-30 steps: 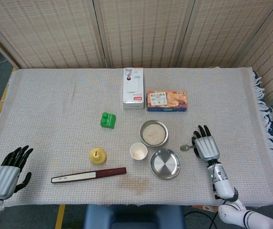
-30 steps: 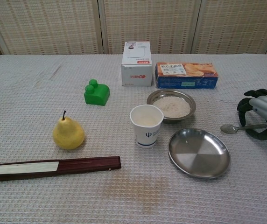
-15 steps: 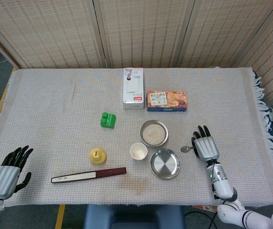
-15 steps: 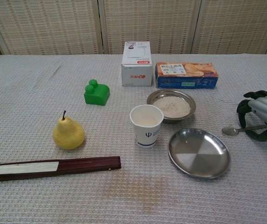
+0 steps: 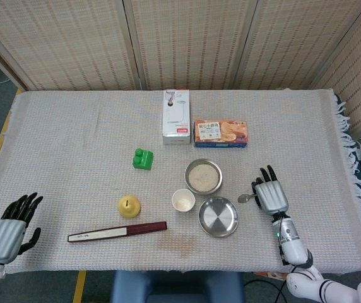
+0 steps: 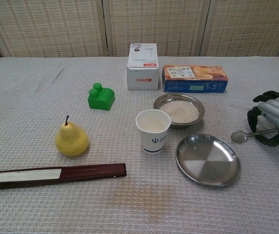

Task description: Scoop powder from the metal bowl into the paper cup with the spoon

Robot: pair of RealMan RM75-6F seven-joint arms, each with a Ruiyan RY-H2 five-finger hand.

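The metal bowl [image 5: 203,176] [image 6: 179,110] holds pale powder, right of the table's middle. Just in front of it stands the white paper cup [image 5: 183,200] [image 6: 152,130], upright. At the right, the metal spoon [image 5: 244,198] [image 6: 239,136] lies low over the cloth, its bowl pointing left. My right hand [image 5: 271,195] [image 6: 276,117] curls its fingers around the spoon's handle, which is partly hidden under them. Near the front left corner my left hand [image 5: 10,228] rests with its fingers spread and nothing in it; the chest view does not show it.
An empty metal plate [image 5: 218,216] [image 6: 208,159] lies between the cup and the spoon. A yellow pear [image 6: 71,139], a folded fan [image 6: 51,174] and a green block [image 6: 101,97] lie to the left. A white box [image 6: 143,60] and a biscuit box [image 6: 194,78] stand behind the bowl.
My right hand has shifted slightly to the left, and the spoon has shifted a little with it. The left hand is still.
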